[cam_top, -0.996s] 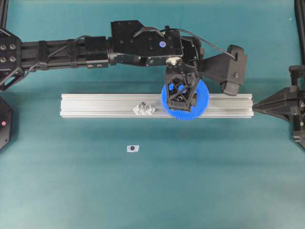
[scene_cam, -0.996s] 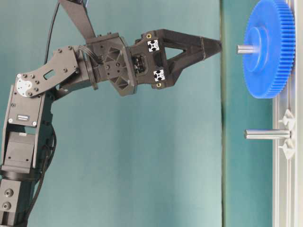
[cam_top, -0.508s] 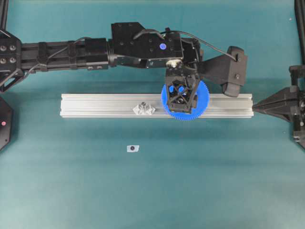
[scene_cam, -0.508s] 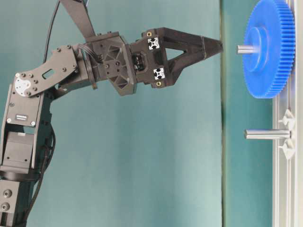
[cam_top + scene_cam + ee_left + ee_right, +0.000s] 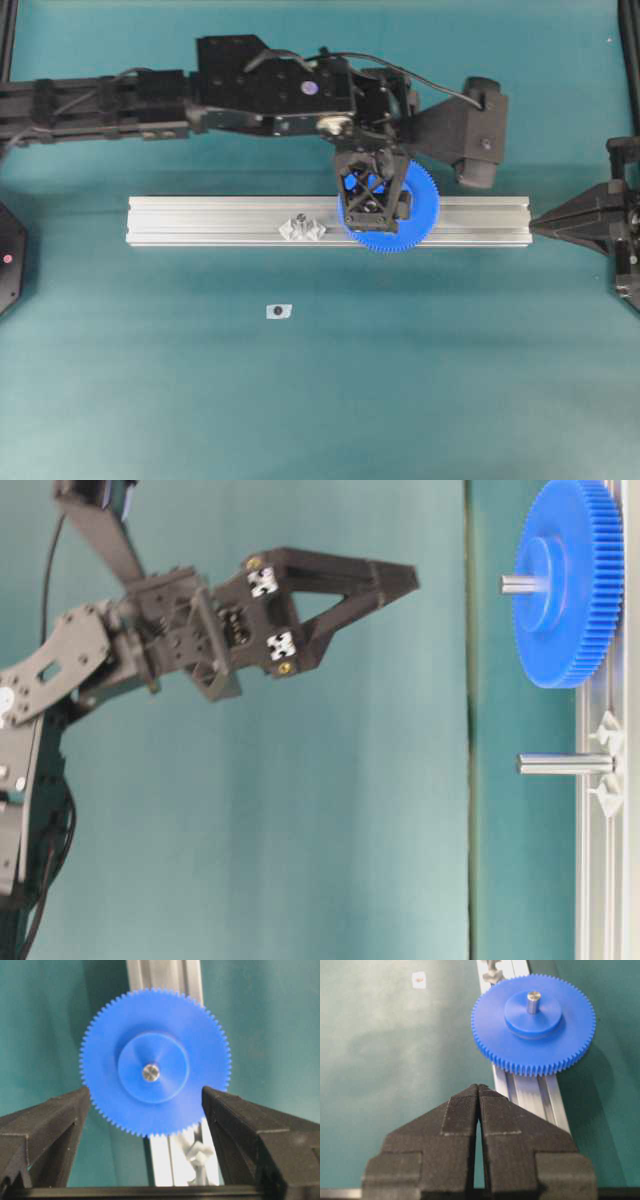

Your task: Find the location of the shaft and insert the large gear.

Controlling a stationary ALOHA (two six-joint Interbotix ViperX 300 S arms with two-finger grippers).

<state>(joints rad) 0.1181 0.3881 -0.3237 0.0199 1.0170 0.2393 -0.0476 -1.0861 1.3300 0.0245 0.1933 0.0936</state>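
Observation:
The large gear point(image 5: 422, 205), bright blue, sits flat on the aluminium rail point(image 5: 200, 220) with the shaft through its hub. The shaft's silvery tip sticks out of the hub point(image 5: 512, 583) point(image 5: 150, 1072) point(image 5: 533, 999). Any clear pieces at its foot are hidden under the gear point(image 5: 102, 1060) point(image 5: 535, 1042) point(image 5: 570, 590). My left gripper point(image 5: 374, 222) point(image 5: 408, 578) point(image 5: 145, 1092) is open and empty, well above the gear and not touching it. My right gripper point(image 5: 537, 228) point(image 5: 478, 1088) is shut and empty, off the rail's right end.
A second, shorter pin point(image 5: 560, 764) with clear faceted pieces point(image 5: 302, 229) stands bare on the rail left of the gear. A small white tag with a dark dot point(image 5: 278, 311) point(image 5: 419, 979) lies on the teal table in front of the rail.
My left gripper has drawn back from the gear, farther above it, and the arm has shifted left and away. The gear stays on the shaft. The right arm has not moved.

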